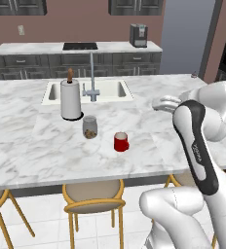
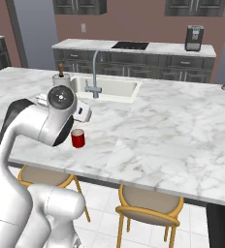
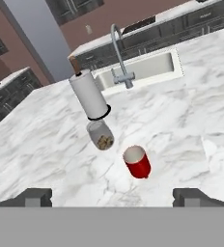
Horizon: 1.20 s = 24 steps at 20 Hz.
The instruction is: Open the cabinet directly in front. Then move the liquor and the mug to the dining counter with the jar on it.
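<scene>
The red mug (image 1: pixel 121 142) (image 2: pixel 77 138) (image 3: pixel 138 162) stands upright on the white marble dining counter (image 1: pixel 32 151) (image 2: pixel 182 135) (image 3: pixel 41 144), near its front edge. Just to its left and a little further back is the glass jar (image 1: pixel 89 127) (image 3: pixel 101 136) with brownish contents. My gripper (image 1: pixel 160 103) (image 2: pixel 83 114) (image 3: pixel 113 195) hovers above the counter, to the right of the mug and apart from it, open and empty. In the hand view the mug lies ahead between the two fingertips (image 3: pixel 34 195). The liquor is out of view.
A white paper towel roll (image 1: pixel 71 99) (image 3: pixel 89 95) stands behind the jar, beside the inset sink (image 1: pixel 54 92) and faucet (image 1: pixel 92 78). Yellow-legged stools (image 1: pixel 93 194) sit under the counter's front edge. Dark wall cabinets (image 1: pixel 17 6) and a coffee machine (image 1: pixel 138 35) line the back wall.
</scene>
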{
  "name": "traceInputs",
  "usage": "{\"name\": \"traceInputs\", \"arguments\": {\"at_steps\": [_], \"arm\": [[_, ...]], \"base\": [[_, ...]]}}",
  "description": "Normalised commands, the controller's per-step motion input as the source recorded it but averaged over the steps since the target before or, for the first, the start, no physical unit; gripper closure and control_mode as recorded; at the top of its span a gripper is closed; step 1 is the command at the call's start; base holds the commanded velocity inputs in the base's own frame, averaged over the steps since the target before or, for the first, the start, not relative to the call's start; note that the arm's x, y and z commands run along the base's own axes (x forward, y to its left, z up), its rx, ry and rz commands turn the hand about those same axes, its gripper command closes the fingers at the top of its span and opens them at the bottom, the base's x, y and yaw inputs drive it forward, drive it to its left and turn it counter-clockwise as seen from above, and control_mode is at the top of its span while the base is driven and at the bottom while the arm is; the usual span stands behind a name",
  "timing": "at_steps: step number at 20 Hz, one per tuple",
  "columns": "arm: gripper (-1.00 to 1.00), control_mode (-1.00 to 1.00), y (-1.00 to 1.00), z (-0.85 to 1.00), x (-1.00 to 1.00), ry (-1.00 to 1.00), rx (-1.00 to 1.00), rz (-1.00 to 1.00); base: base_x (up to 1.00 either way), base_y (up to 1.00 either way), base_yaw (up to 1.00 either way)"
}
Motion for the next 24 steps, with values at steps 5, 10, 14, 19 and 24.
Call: {"name": "traceInputs", "arguments": {"at_steps": [5,10,14,19,24], "arm": [[-1.0,-1.0,0.05,-0.35,-0.77,0.15,-0.01,0.0],[-1.0,-1.0,0.0,-0.12,-1.0,0.06,0.0,-0.01],[-1.0,-1.0,0.0,0.76,-0.93,-0.08,-0.02,-0.15],[-1.0,-1.0,0.36,0.76,-0.6,-0.17,-0.29,-0.15],[-1.0,-1.0,0.17,0.09,-0.11,-0.08,-0.05,-0.09]], "base": [[0.0,0.0,0.0],[0.0,0.0,0.0],[0.0,0.0,0.0],[0.0,0.0,0.0],[0.0,0.0,0.0]]}}
